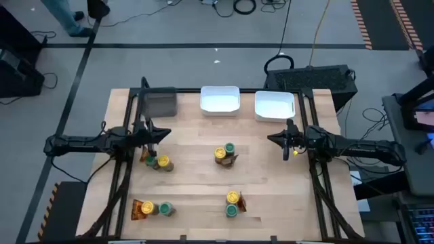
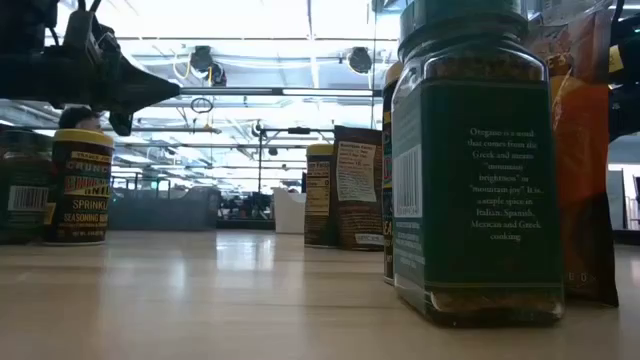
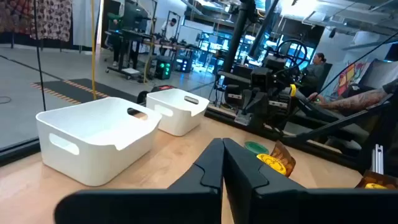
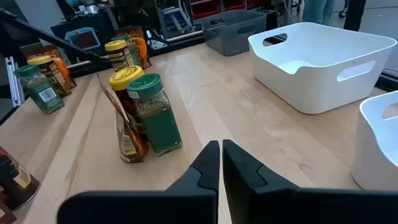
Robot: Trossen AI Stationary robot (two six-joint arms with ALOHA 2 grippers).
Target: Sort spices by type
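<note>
Spices stand in four groups on the wooden table: jars and a foil packet at the left point(image 1: 156, 161), at the centre point(image 1: 225, 154), at the near left point(image 1: 152, 209) and at the near centre point(image 1: 232, 203). In the low view, a green-lidded oregano jar point(image 2: 475, 170) and an orange-brown packet point(image 2: 585, 160) stand closest. My left gripper point(image 1: 165, 133) is shut and empty, above the left group. My right gripper point(image 1: 271, 139) is shut and empty, to the right of the centre group, whose green-lidded jar point(image 4: 152, 112) and yellow-lidded jar point(image 4: 126, 78) show in its wrist view.
A grey tray point(image 1: 159, 103) and two white trays point(image 1: 220, 99) point(image 1: 274, 106) stand along the table's far edge. Bare wood lies between the groups and in front of the trays. A person's arm point(image 3: 348, 99) shows beyond the table.
</note>
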